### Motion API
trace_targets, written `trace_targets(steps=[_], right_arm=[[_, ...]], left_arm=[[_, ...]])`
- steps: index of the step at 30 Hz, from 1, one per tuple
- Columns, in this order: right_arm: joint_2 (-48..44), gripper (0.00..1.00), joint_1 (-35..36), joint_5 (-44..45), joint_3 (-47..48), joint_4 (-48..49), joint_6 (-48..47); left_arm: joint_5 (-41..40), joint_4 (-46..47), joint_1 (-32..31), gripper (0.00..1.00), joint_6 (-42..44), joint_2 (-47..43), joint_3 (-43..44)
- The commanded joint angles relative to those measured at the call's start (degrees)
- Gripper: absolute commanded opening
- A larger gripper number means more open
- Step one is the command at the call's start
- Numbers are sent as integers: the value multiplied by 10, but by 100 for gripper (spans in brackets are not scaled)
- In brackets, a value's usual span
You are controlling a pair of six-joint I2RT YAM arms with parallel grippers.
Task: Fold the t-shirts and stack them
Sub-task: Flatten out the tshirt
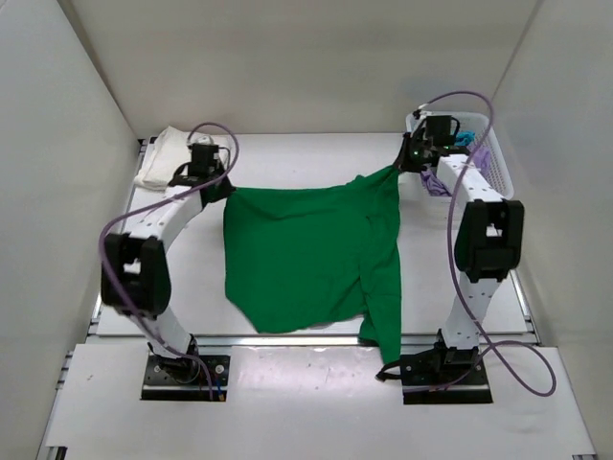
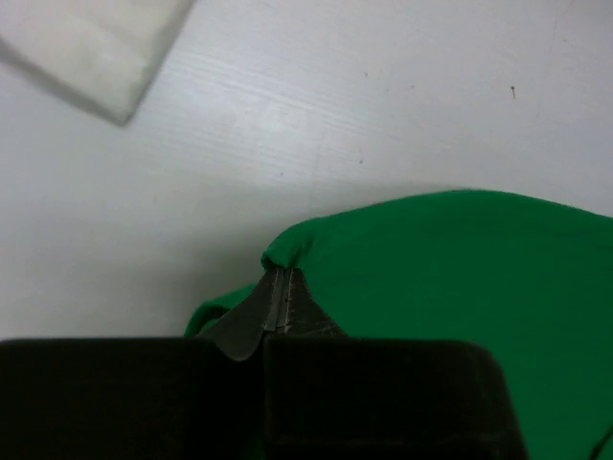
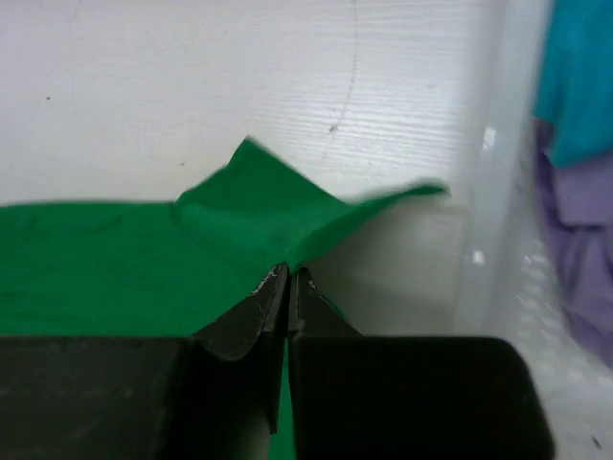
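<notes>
Two grippers hold one green shirt [image 1: 297, 259] btw them. L gripper [image 1: 224, 188] is fully closed, its jaws pinching the shirt's far-left corner. R gripper [image 1: 404, 165] is closed too and pinches the far-right corner, just beside the basket [image 1: 503, 177]. The shirt's far edge is stretched left to right across the table [image 1: 287, 158], sagging a little, w/ the R end nearer the far edge than the L end. From this line the cloth spreads toward the near edge, so the long axis runs approx far to near. The right side is folded over itself and makes a long strip that passes over the near edge, close to the R arm base. Which end is the collar I cannot tell. Cream shirt [image 1: 165, 155] lies folded in the far-left corner, apart from L gripper. Teal shirt [image 1: 467, 140] and lilac shirt [image 1: 439, 182] are in the basket at the far-right corner, the lilac one inside its left wall, as it seems.
</notes>
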Motion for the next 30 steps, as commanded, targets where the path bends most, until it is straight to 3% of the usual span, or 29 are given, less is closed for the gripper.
trace_targets(steps=[1,4,6,8,9,11,12,14,16,17,18,19,20,21,24,25,28,29,30], right_arm=[[20,0,17,-29,72,48,-3],[29,0,14,-41,88,87,7],[96,5,20,-36,176,36,2],[172,8,28,-20,371,-76,-6],[203,12,30,-13,444,-87,-12],[170,44,19,-29,388,-8,21],[167,89,16,-40,424,-20,25],[147,92,16,-50,427,-40,18],[133,87,17,-45,444,-87,7],[131,72,23,-26,459,-144,1],[126,51,42,13,481,-192,-22],[112,35,63,33,484,-212,-39],[104,10,78,74,479,-249,-48],[95,0,115,111,478,-268,-56],[76,0,220,249,463,-352,-52],[61,1,253,285,441,-370,-48],[-29,0,308,322,314,-349,-31],[-92,0,317,325,233,-312,-20],[-167,0,317,311,187,-254,-15]], left_arm=[[-49,42,-19,0,17,37,92],[-84,43,-31,0,34,75,162],[-79,17,-21,0,32,111,231],[-64,-32,-11,6,33,174,351],[-67,-54,-13,10,46,197,376],[-84,-78,-14,34,60,213,439],[-59,-82,-19,68,62,210,462],[-42,-108,-13,92,59,205,476],[-28,-132,-16,96,55,175,457],[-26,-120,-16,95,55,147,380],[-25,-62,-24,88,54,80,258],[-18,5,-29,78,52,40,191],[-23,32,-29,54,40,-29,72],[-16,64,-28,38,18,-93,-23],[31,105,-6,12,-15,-215,-201],[40,96,-3,10,-9,-241,-244],[41,79,-3,16,-4,-284,-299],[50,84,4,32,-18,-294,-333],[68,98,11,38,-28,-304,-346]])
